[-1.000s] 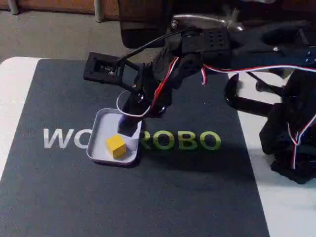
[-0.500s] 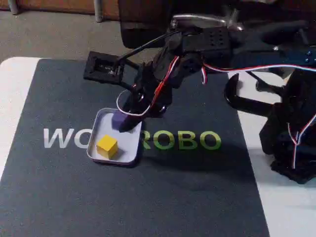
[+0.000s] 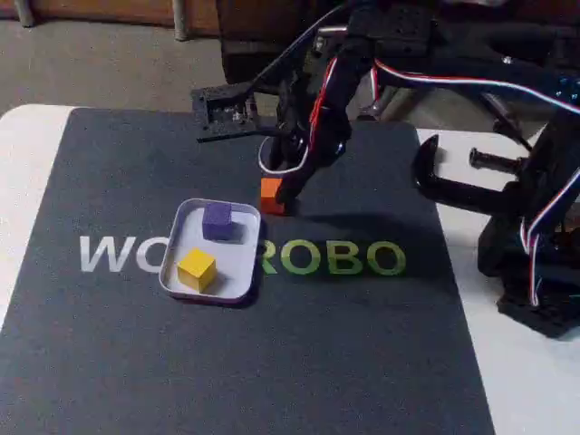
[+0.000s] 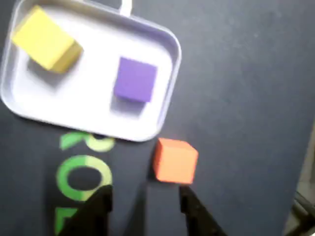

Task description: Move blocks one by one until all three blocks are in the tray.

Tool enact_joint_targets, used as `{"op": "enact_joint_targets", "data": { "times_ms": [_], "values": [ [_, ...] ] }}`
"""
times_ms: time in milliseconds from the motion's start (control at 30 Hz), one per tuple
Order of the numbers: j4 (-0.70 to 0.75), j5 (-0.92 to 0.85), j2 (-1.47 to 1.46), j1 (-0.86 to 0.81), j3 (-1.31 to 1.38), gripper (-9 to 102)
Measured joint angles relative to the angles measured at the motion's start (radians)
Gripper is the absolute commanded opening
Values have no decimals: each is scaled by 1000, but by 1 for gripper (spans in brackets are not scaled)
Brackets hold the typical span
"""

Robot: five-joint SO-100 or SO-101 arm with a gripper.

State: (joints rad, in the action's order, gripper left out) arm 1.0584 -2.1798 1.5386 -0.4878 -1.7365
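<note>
The small solid orange cube (image 4: pixel 174 161) sits on the dark mat (image 3: pixel 272 362) just outside the corner of the shallow pale lavender-white rectangular tray (image 4: pixel 170 98), which holds the small yellow cube (image 4: pixel 45 39) and the small purple cube (image 4: pixel 136 79). In the wrist view, the black two-finger gripper (image 4: pixel 142 204) is partly open and empty. The orange cube lies just beyond its fingertips, nearer the right-hand finger (image 4: pixel 194 211).

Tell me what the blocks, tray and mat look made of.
Blocks: the orange, purple and yellow ones look like matte foam or painted wood, flat colour without glare; which one is unclear. Tray: probably smooth plastic, with a thin moulded rim. Mat: dark, dull, printed lettering, likely rubber or fabric.
</note>
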Motion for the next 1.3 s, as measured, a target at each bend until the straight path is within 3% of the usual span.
{"op": "enact_joint_targets", "data": {
  "times_ms": [1300],
  "values": [
    [-150,-83,-153,-112,0,20]
  ]
}}
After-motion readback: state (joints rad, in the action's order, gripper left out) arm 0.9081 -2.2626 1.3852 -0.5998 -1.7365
